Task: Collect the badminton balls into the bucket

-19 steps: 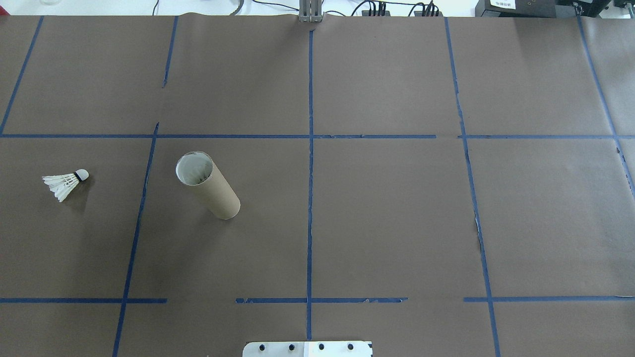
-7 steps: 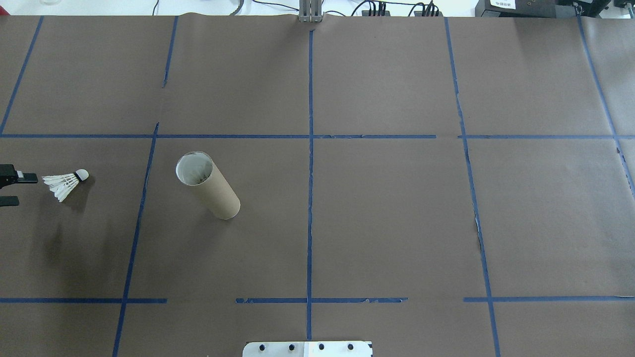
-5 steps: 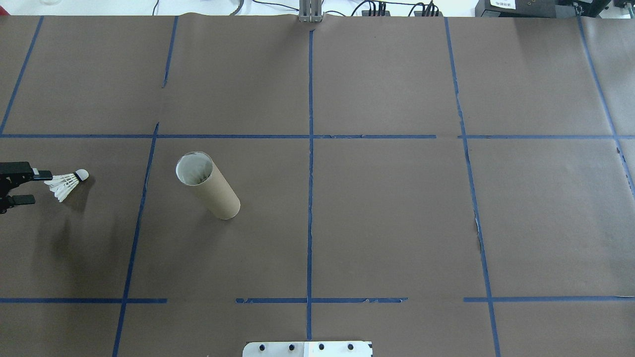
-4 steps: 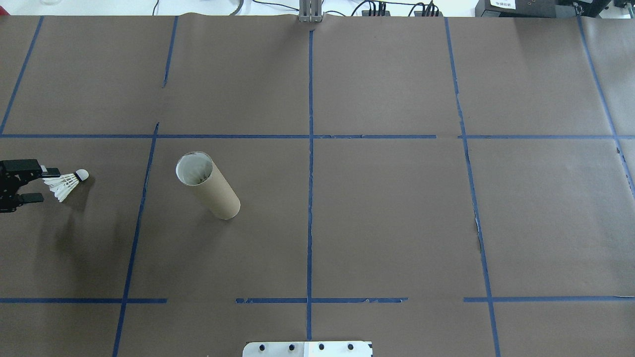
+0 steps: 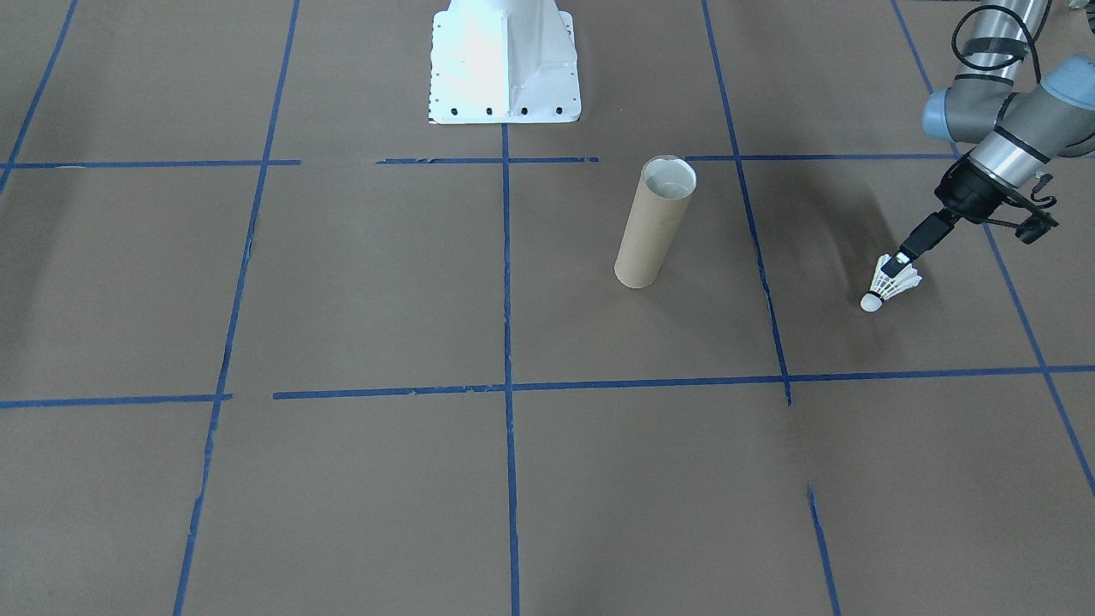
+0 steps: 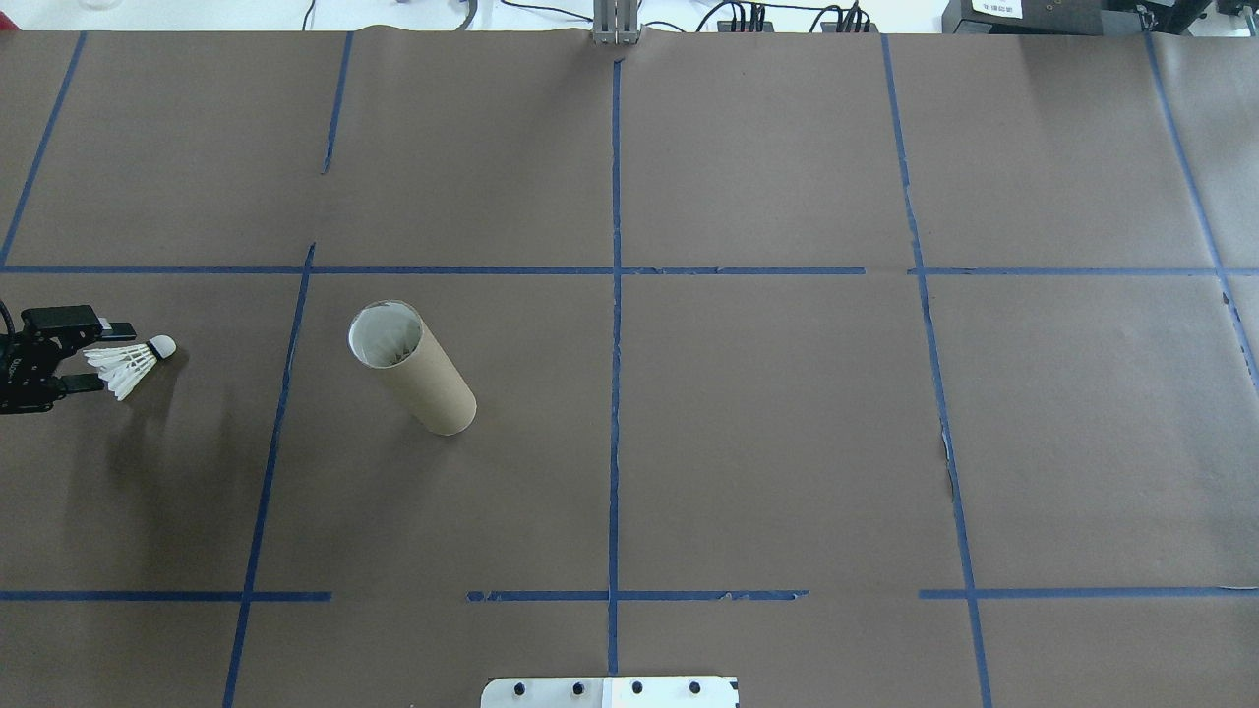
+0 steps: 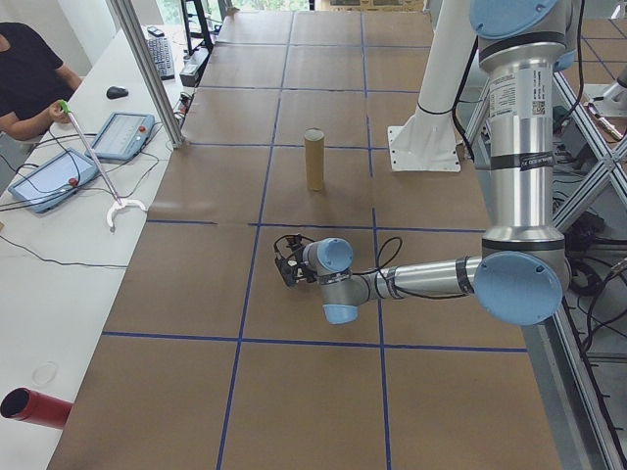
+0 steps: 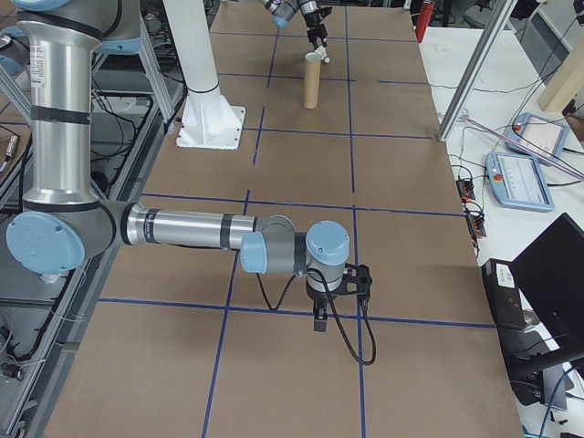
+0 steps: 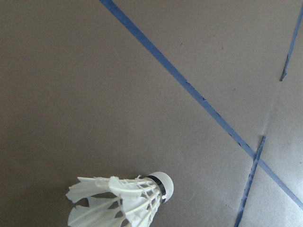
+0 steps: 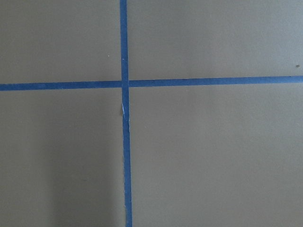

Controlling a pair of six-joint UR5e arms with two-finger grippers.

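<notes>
Overhead showed my left gripper [image 6: 98,356] spread wide, straddling the shuttlecock's [image 6: 130,362] feathers on the table, well apart from the tube [image 6: 411,368]. Grasp step, I judged: close gently next. Right gripper's [image 8: 321,321] state, hard to tell.

Four fixed views, two wrist close-ups

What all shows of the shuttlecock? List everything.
The shuttlecock is small and white: a skirt of splayed feathers, a thin dark band, and a rounded white tip. It lies on its side on the brown paper table cover, tip pointing toward the upright cardboard tube, which stands apart from it. The left end effector is open, with its fingers on either side of the feather end; contact cannot be confirmed.
</notes>
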